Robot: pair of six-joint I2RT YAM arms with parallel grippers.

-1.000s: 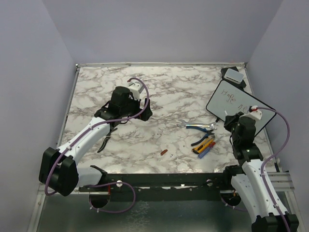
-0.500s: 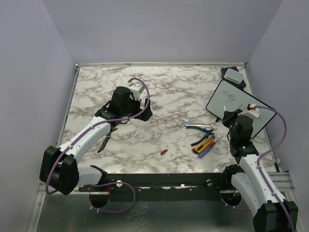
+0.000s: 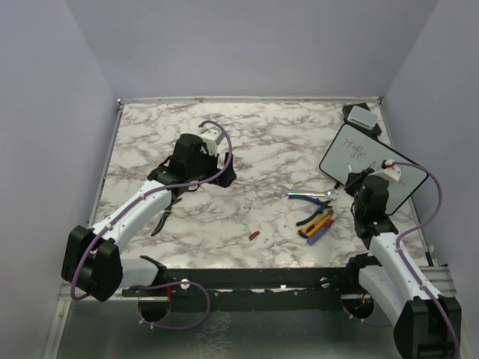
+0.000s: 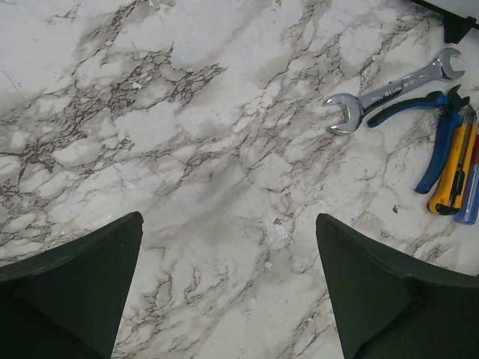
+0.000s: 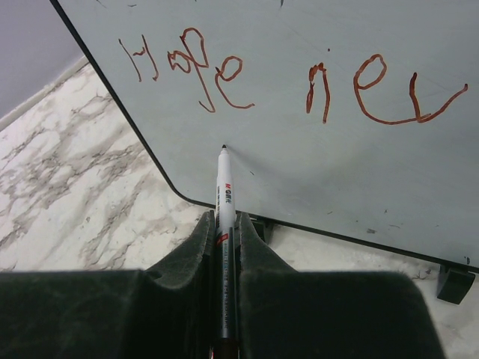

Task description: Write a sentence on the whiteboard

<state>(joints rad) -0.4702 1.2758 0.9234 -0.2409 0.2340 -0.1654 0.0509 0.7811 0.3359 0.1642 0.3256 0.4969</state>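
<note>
**Right gripper** (image 5: 225,228), one. Jaws closed tight on one marker (image 5: 224,187), which sticks out forward from between them.

**Whiteboard** (image 5: 337,157), one. Black frame, directly ahead of the right jaws. Red handwriting sits just beyond the marker's tip. Whether the tip touches the surface cannot be told.

**Left gripper** (image 4: 228,218), one. Jaws spread wide above the marble table (image 4: 187,134).

**Tools**, four, ahead and to the right of the left jaws, well apart from them and close together:
- one wrench (image 4: 393,90)
- one pair of blue-handled pliers (image 4: 432,146)
- one yellow box cutter (image 4: 451,179)
- one blue and red screwdriver
</note>
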